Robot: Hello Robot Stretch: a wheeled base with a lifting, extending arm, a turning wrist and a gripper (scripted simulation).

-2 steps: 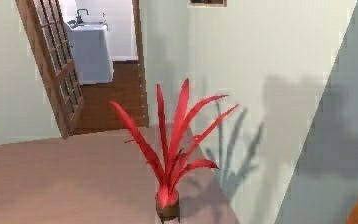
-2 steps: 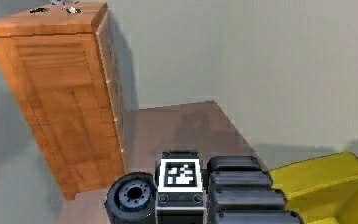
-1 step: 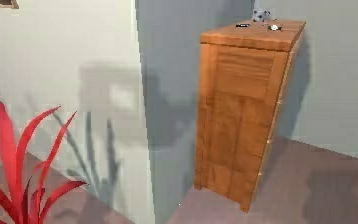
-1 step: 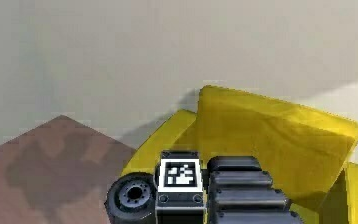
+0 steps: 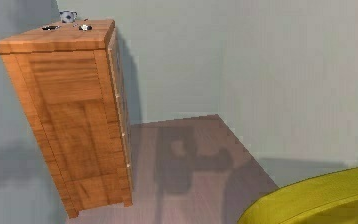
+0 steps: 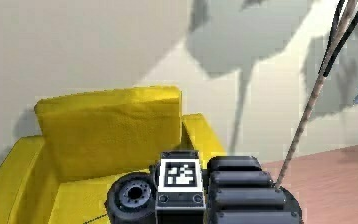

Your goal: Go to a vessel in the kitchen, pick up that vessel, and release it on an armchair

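A yellow armchair [image 6: 112,130] stands against the pale wall in the arm side view, and its rounded edge [image 5: 317,200] shows at the forward view's bottom right. The dark arm [image 6: 249,188] rises at the bottom edge with a white marked square [image 6: 180,175] at its end. Left of the square sits the gripper [image 6: 130,198], a dark round body low in front of the armchair's seat. Its far end cannot be made out, so I cannot tell whether it holds anything.
A tall wooden dresser [image 5: 77,120] stands at the forward view's left with small things [image 5: 67,20] on top. Brownish floor [image 5: 202,165] runs between it and the armchair. A thin leaning pole [image 6: 309,110] with dark strands [image 6: 339,35] rises at the arm side view's right.
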